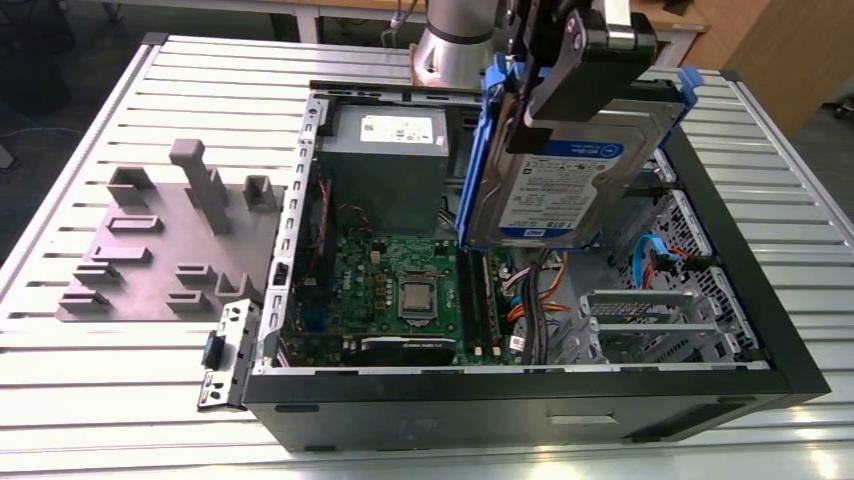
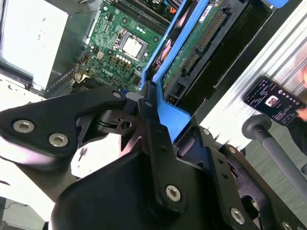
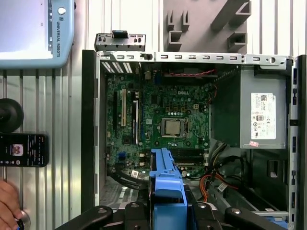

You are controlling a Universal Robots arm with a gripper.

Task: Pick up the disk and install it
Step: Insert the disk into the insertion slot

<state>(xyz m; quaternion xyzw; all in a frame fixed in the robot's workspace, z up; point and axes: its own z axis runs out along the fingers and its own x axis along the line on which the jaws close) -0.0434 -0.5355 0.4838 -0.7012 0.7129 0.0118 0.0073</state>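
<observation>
Claw (image 1: 558, 88) clamped on disk (image 1: 561, 195), held above open case (image 1: 534, 405) on slatted metal table (image 1: 107, 400)

One disk (image 1: 567, 190), one gripper (image 2: 152, 108), one open computer case (image 1: 534, 405), one motherboard (image 1: 400, 290), one grey power supply box (image 1: 387, 150), one phone (image 3: 24, 149), one hand (image 3: 7, 201)

Silver disk (image 1: 567, 195) wearing a white-and-blue label and blue rails, black gripper (image 1: 541, 105), green motherboard (image 1: 400, 290) showing inside a black case (image 1: 534, 410), grey box (image 1: 387, 165), pale ribbed table (image 1: 94, 400) gleaming.
</observation>
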